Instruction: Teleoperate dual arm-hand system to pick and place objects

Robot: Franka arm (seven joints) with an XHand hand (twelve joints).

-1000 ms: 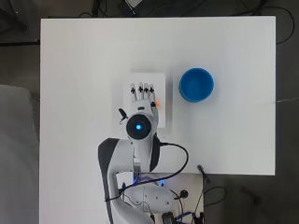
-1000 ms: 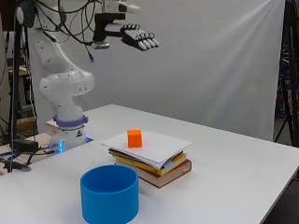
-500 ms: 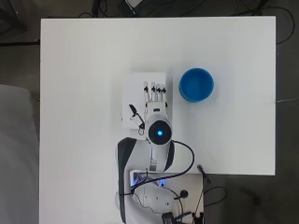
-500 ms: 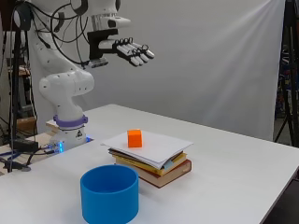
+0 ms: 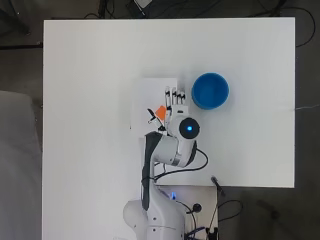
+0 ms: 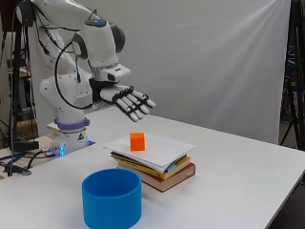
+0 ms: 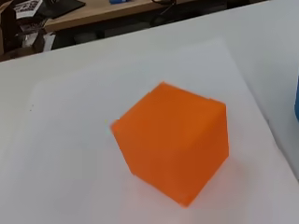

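One orange cube sits on a sheet of white paper that tops a stack of books near the middle of the worktop. The robot hand hangs in the air above it with its fingers stretched out side by side, holding nothing. In the side view the cube lies below the fingertips and clearly apart from them, with open air between; it stands slightly toward the arm's side of the fingertips, so the coming move looks to be mostly a descent onto the cube. The cube has no long axis to speak of, and it rests turned so that one corner edge faces the wrist camera. From overhead the robot hand covers only a small part of the cube, which shows beside the palm, on the side away from the blue bowl; the bowl stands on the worktop just beside the stack, probably the place to set the cube down. That overhead view gives no sense of the height gap, which only the side view shows. The wrist view alone shows the cube close up, standing flat on the paper with nothing touching it, but none of the robot hand appears there.
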